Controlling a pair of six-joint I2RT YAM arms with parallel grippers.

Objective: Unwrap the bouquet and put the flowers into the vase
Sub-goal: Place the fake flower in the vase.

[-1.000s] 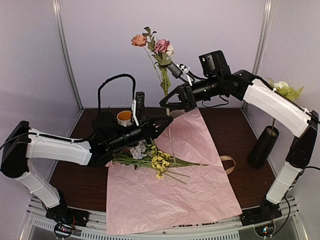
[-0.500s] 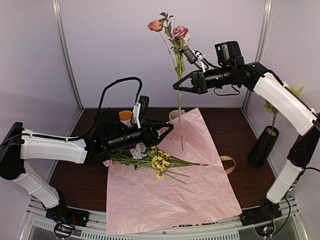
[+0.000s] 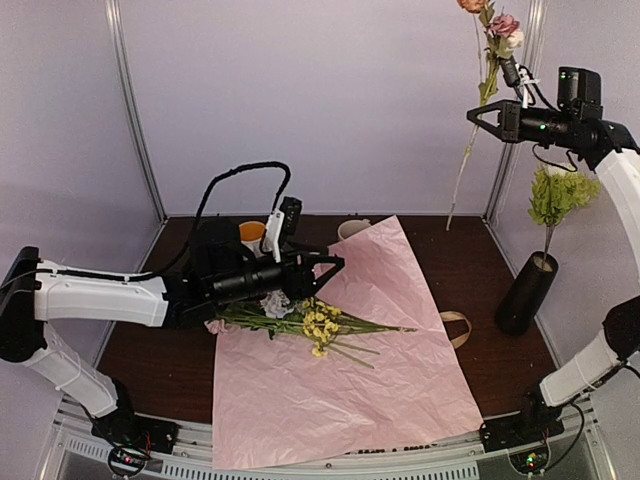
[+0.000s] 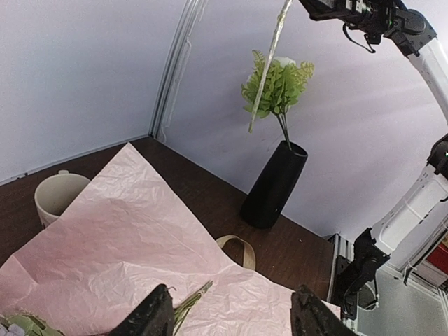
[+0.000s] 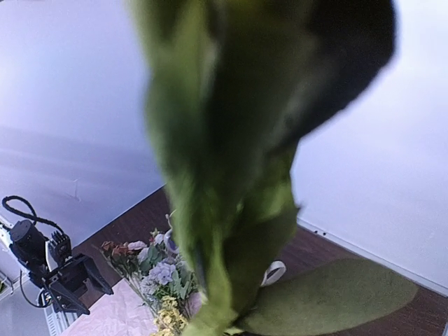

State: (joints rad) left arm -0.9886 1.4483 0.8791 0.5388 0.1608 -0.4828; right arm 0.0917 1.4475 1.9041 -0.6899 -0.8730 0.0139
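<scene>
The right end effector (image 3: 476, 118) is clenched on a lifted stem (image 3: 462, 165), held high in the far right corner of the cell. Pink and peach blooms top the stem, and its cut end hangs free in the air. In the right wrist view this stem is only a green blur down the middle of the picture.

Below that arm, the vase (image 3: 527, 292) stands upright on the right side of the worktop (image 3: 160, 340), already holding a green sprig (image 3: 560, 195).

The left end effector (image 3: 335, 262) is released, its two fingers (image 4: 154, 318) spread with nothing between them. It hovers well above the remaining flowers (image 3: 310, 320). These lie on their sides on a crinkled pink paper (image 3: 340, 400), which is spread flat across the middle of the worktop.

A beige ribbon (image 3: 457, 322) lies loose at the paper's right edge, between the paper and the vase. A cream mug (image 3: 352, 228) stands at the paper's far corner, and a mug with an orange inside (image 3: 250, 233) stands to its left.

The worktop is dark brown wood. Plain pale lilac walls close it in, with metal uprights (image 3: 135, 110) at the corners.
</scene>
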